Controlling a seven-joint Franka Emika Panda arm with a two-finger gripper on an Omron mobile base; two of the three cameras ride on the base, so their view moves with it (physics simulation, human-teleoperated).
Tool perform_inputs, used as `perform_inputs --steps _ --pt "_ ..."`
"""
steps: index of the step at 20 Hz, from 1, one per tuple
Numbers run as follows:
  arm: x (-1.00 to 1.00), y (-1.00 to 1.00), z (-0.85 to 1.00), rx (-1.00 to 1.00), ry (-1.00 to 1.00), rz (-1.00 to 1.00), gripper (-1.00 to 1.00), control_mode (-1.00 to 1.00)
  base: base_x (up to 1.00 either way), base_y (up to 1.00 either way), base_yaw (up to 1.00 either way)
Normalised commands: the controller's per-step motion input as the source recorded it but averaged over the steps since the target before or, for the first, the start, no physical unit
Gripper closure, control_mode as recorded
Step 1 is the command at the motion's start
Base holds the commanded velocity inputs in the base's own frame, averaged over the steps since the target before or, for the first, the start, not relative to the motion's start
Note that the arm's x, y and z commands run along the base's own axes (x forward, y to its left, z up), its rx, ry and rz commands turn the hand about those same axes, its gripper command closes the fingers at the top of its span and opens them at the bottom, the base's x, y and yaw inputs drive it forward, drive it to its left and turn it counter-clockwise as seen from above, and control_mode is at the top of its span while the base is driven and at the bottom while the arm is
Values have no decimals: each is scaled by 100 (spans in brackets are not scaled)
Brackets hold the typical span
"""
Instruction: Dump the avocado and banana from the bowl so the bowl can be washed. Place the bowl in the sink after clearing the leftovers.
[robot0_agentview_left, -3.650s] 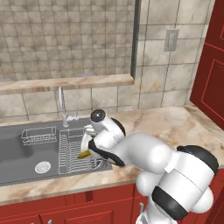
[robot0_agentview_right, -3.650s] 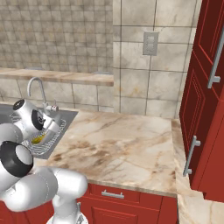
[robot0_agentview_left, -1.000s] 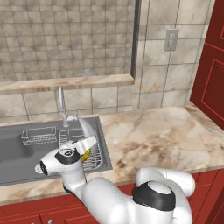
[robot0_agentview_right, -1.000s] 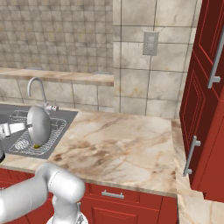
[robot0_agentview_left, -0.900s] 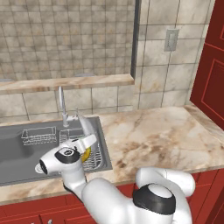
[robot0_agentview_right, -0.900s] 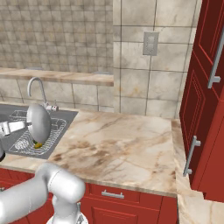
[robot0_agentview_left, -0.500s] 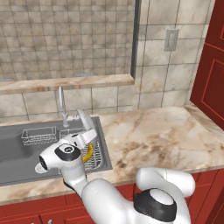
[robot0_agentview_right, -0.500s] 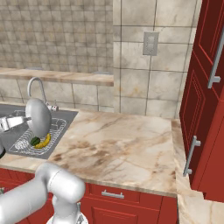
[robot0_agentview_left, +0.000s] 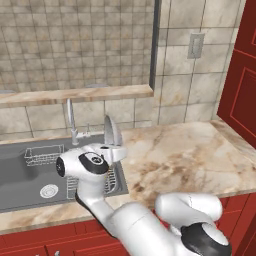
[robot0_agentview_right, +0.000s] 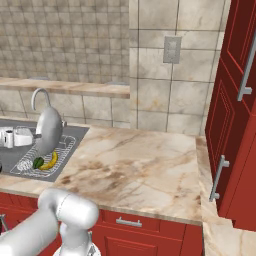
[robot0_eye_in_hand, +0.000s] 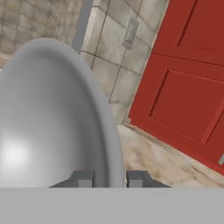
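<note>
1. I am gripping the bowl (robot0_eye_in_hand: 52, 113) by its rim, my gripper (robot0_eye_in_hand: 109, 178) clamped on the edge with one finger on each side of it.
2. I am holding the bowl (robot0_agentview_right: 48, 131) tipped up on edge above the sink (robot0_agentview_left: 20, 175).
3. The avocado (robot0_agentview_right: 38, 163) and banana (robot0_agentview_right: 49, 161) are lying side by side, touching, on the wire rack (robot0_agentview_right: 30, 159) in the sink.
</note>
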Motion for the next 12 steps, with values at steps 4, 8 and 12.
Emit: perform_inputs --steps 4,8,12 --pt "-71 -100 1 65 -1 0 100 -100 0 0 0" --pt "-69 -100 11 84 0 1 100 -100 0 0 0" --pt "-33 -99 48 71 13 1 100 -100 0 0 0"
